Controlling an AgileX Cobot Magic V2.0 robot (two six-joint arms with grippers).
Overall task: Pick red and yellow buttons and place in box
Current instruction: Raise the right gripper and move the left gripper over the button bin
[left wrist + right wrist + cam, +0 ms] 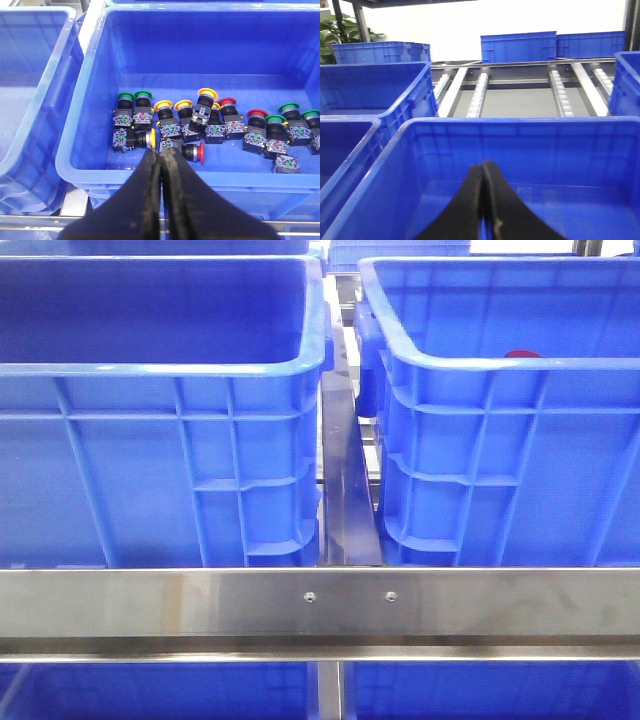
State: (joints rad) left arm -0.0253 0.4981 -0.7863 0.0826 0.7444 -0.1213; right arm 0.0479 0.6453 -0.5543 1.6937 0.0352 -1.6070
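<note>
Two blue crates fill the front view, side by side behind a brushed steel rail [320, 600] with two small screws. Left crate [150, 470] is glossy moulded plastic with ribbed outer walls, a thick rolled rim and dark smooth inner walls. Between the crates runs a narrow grey metal strip [345, 490]. Right crate [510, 460] has the same ribs and rim, with lighter panelled inner walls; a red domed cap [522, 354] peeks just over its near rim.

Left wrist view looks into a crate [85, 120] holding a heap of push buttons with black bodies and round caps: green [143, 93], yellow [163, 105] and red [227, 101]. Left gripper [161, 155], matte black, has its fingers pressed together with nothing between them, above the near wall beside a red-capped button [195, 151] lying on its side.

Right gripper [484, 172] is likewise pressed together, over a crate [520, 145] whose visible floor is bare; roller rails [560, 92] lie beyond.
</note>
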